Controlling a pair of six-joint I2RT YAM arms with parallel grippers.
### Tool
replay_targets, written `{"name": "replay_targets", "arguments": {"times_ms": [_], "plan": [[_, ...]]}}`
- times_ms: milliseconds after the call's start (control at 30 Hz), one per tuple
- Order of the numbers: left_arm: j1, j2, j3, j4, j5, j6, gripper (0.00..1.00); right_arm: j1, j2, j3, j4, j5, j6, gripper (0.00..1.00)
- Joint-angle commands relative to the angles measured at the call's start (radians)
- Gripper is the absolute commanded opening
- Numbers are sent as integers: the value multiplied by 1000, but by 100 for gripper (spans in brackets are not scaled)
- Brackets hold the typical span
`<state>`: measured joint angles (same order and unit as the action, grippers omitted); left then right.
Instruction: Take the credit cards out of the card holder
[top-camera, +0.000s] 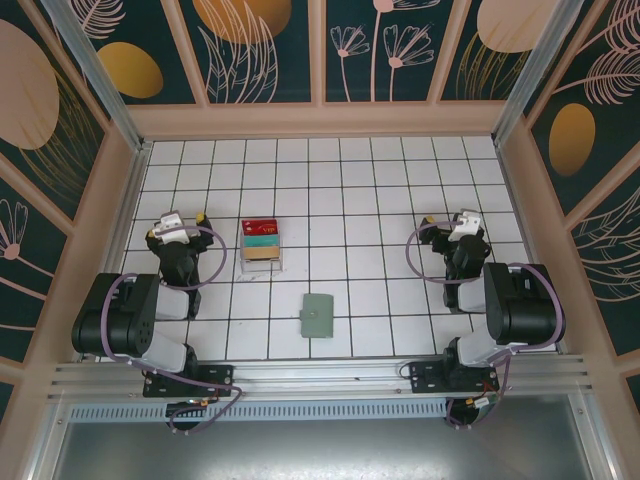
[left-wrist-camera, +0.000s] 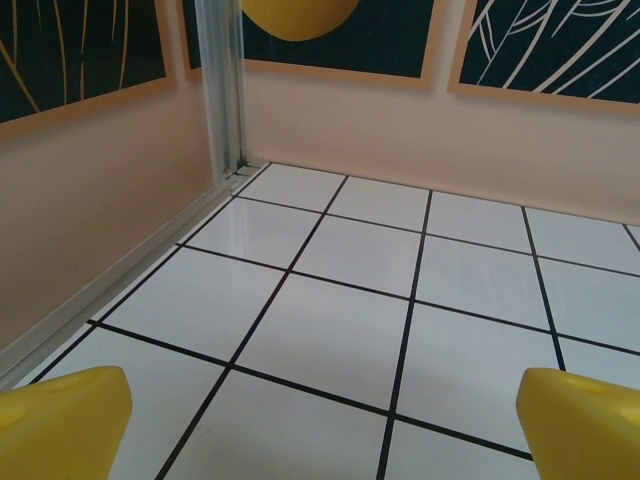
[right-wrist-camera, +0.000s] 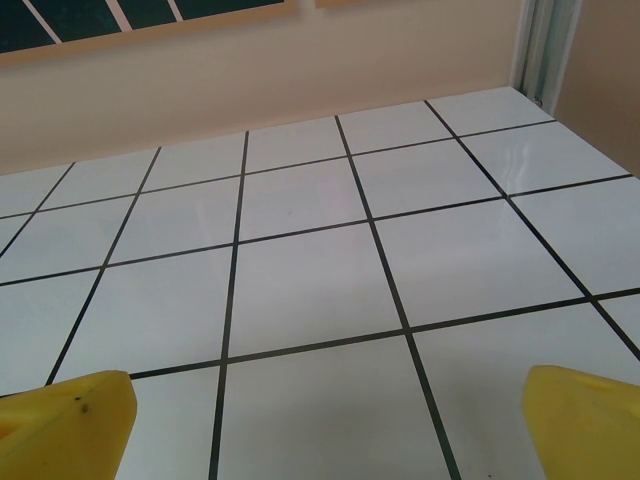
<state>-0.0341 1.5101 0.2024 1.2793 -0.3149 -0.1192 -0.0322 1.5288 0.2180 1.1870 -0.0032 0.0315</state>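
Small flat grey-green item lies on white-tiled tabletop, near front edge, btwn the 2 arms, prob. so either can reach it; clear card holder of fanned coloured credit cards sits apart, nearer left arm; left hand & right hand both released wide, empty, well clear of item; glossy tiles, black grout; peach walls w/ dark floral panels enclose 3 sides.

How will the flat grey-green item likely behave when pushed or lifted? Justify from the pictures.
Lying flat and thin, the item probably slides rather than tips. The glossy tiles likely let it skid. Its low edge may be hard to pinch.
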Motion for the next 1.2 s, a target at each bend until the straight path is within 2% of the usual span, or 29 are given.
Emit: {"name": "replay_targets", "arguments": {"times_ms": [0,100,267,367,433,567,733,800,900,967,1100,1167], "plan": [[-6,-2,18,17,-4,13,99,-8,10,18,53,-26,-13,99],[-6,-71,83,-163,-30,6,99,-8,-27,41,-9,-1,-2,99],[-6,-224,385,-793,-177,-76,99,-7,-178,109,-242,14,10,99],[-6,-276,547,-1072,-174,-197,99,-8,-288,152,-365,35,77,99],[-6,-298,625,-1204,-94,-241,99,-8,-358,198,-469,34,158,99],[-6,-361,669,-1320,92,-334,99,-12,-466,297,-710,92,396,99],[-28,-409,670,-1437,202,-442,90,-1,-533,347,-846,-52,466,99],[-80,-423,674,-1497,185,-462,89,34,-558,363,-923,-80,461,99],[-205,-439,671,-1579,141,-507,87,137,-605,361,-1008,-54,431,99],[-273,-448,657,-1638,134,-555,81,215,-632,353,-1056,-43,427,99],[-406,-508,582,-1696,119,-671,80,337,-681,330,-1128,-39,459,99],[-478,-535,536,-1708,123,-740,75,408,-704,315,-1155,-35,476,99]]}}
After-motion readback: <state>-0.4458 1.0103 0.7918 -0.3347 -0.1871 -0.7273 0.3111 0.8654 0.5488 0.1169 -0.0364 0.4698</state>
